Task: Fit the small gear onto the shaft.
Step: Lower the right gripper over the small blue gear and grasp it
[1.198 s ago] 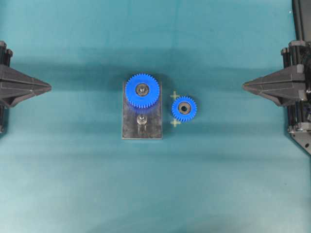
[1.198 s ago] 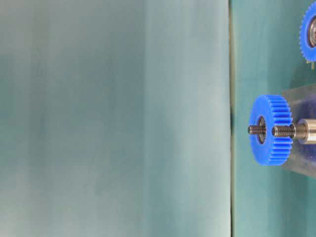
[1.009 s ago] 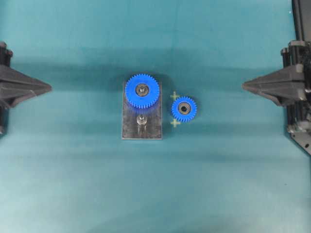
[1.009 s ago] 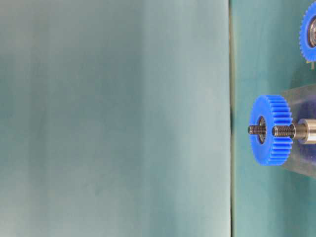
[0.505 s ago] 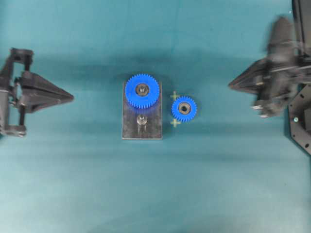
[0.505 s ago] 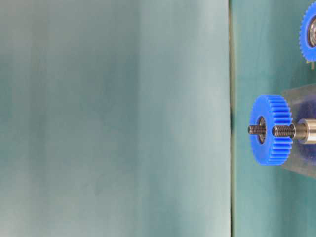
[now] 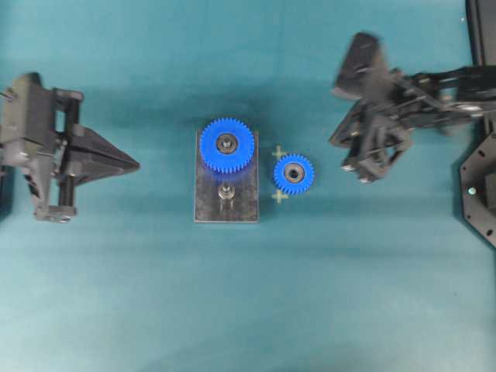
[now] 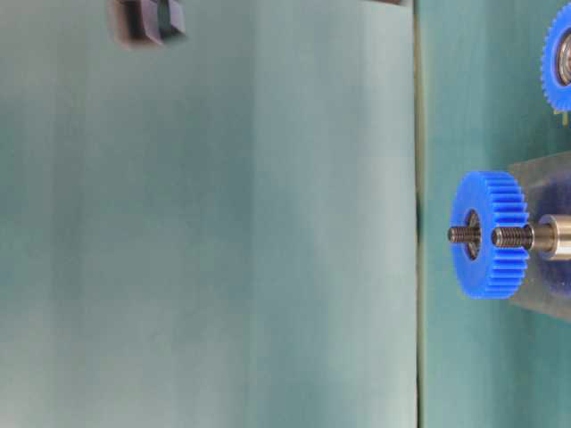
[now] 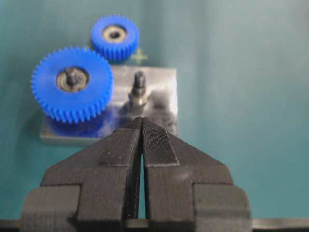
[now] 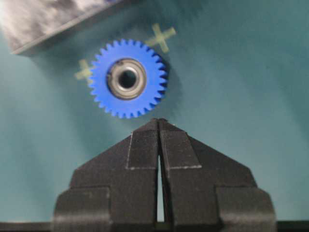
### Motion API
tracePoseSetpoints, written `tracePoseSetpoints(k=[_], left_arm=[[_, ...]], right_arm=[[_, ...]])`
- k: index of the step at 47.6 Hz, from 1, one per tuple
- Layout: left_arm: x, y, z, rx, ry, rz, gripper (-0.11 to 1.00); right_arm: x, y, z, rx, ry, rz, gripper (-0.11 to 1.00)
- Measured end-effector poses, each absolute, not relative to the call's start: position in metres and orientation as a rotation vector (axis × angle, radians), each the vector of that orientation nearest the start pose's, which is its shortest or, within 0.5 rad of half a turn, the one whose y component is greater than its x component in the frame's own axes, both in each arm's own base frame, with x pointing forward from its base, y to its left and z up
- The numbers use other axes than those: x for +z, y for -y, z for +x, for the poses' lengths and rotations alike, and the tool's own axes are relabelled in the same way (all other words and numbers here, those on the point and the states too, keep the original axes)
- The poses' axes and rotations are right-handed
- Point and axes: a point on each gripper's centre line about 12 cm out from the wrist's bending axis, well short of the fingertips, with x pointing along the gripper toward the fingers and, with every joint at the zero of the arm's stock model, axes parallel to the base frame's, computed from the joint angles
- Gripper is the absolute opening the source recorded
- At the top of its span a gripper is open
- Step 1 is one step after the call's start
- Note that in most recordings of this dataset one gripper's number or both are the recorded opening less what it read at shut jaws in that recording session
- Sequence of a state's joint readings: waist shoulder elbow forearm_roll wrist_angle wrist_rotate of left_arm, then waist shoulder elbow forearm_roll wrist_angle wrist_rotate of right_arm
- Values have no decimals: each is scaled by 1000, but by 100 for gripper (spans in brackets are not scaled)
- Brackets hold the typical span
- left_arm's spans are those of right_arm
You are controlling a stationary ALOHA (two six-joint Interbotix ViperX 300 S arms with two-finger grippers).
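Teal cloth covers the tabletop (image 7: 248, 310). At its middle lies a dark metal plate (image 7: 209, 209); a big gear (image 7: 227, 144) sits on a post at the plate's 12 o'clock end, and the bare shaft (image 7: 225, 191) rises from its 6 o'clock half, just beside the big gear's teeth. The small gear (image 7: 294, 173) lies flat on the cloth at 3 o'clock of the plate, close to it but apart, between two pale cross marks (image 7: 280, 196); its hub hole faces up.

In the overhead view the left gripper (image 7: 133, 163) reaches in level from 9 o'clock, its wedge tip aimed at the plate and well apart from it. Its wrist view shows the fingers (image 9: 120, 154) pressed together with only a hairline seam between them, holding nothing, pointing straight at the shaft.

The right gripper (image 7: 335, 142) comes in from 3 o'clock, pitched downward and skewed, its body blurred, its tip near the small gear but not touching. In its wrist view the fingers (image 10: 178, 154) meet at the tip with a thin slit behind, holding nothing, and the small gear sits just past them at 11 o'clock.

The table-level view, turned on its side, shows the shaft's threaded end clear beside the big gear.
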State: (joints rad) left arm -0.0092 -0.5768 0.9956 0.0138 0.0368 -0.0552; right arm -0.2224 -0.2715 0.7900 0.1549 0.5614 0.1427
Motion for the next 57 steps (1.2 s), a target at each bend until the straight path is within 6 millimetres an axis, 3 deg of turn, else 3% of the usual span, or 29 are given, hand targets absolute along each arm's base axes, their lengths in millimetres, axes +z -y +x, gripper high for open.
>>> tracePoseSetpoints(k=[3, 12, 15, 30, 48, 53, 57], left_arm=[[236, 2, 269, 1, -462, -38, 0], [235, 2, 271, 1, -466, -40, 0], [235, 2, 272, 1, -468, -38, 0], [237, 2, 273, 1, -462, -38, 0], [237, 2, 273, 1, -460, -38, 0], [237, 2, 273, 1, -462, -38, 0], [237, 2, 273, 1, -460, -38, 0]], right_arm=[[174, 56, 293, -275, -1073, 418, 26], [152, 59, 310, -279, -1152, 426, 81], [146, 61, 316, -283, -1167, 429, 91], [118, 65, 340, -286, -1240, 432, 89], [101, 61, 343, -277, -1293, 413, 88], [98, 62, 345, -277, -1299, 402, 84], [98, 61, 347, -271, -1299, 393, 69]])
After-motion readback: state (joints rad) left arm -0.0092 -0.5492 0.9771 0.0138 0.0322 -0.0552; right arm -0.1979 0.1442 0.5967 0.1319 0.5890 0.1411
